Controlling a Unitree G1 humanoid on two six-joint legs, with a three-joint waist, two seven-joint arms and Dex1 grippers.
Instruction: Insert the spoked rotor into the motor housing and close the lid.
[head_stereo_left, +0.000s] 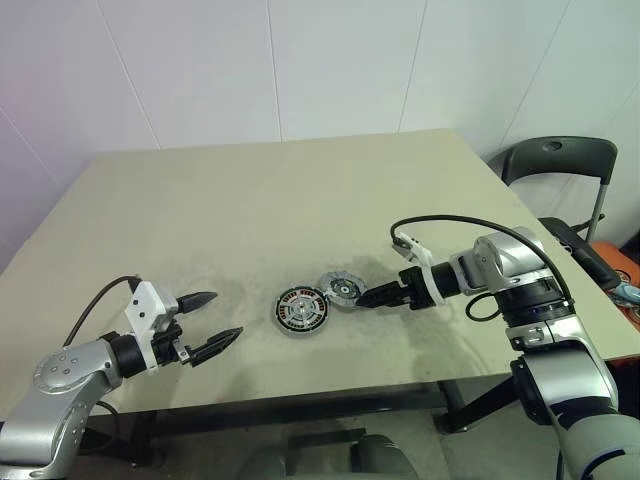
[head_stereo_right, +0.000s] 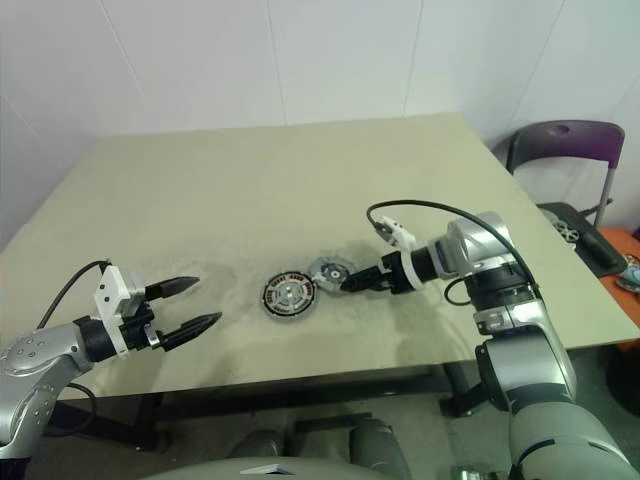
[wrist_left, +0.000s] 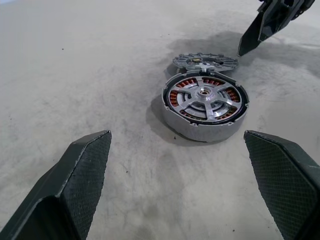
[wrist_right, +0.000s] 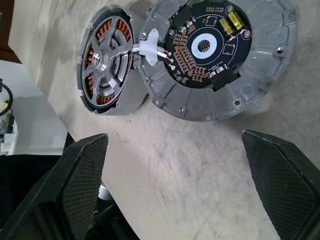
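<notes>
Nearest, the left hand (head_stereo_left: 205, 322) hovers wide open over the desk (head_stereo_left: 250, 200) edge. Right of it sits the motor housing (head_stereo_left: 301, 310), spoked rotor (wrist_left: 204, 98) inside, the lid (head_stereo_left: 342, 290) touching its far-right side. Just right, the right hand (head_stereo_left: 372, 296) gapes wide, empty.

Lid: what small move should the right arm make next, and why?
Probably ease the open right gripper onto the lid edge to grasp it. The spoked rotor already sits in the motor housing, while the lid lies open beside it, circuit side up.
</notes>
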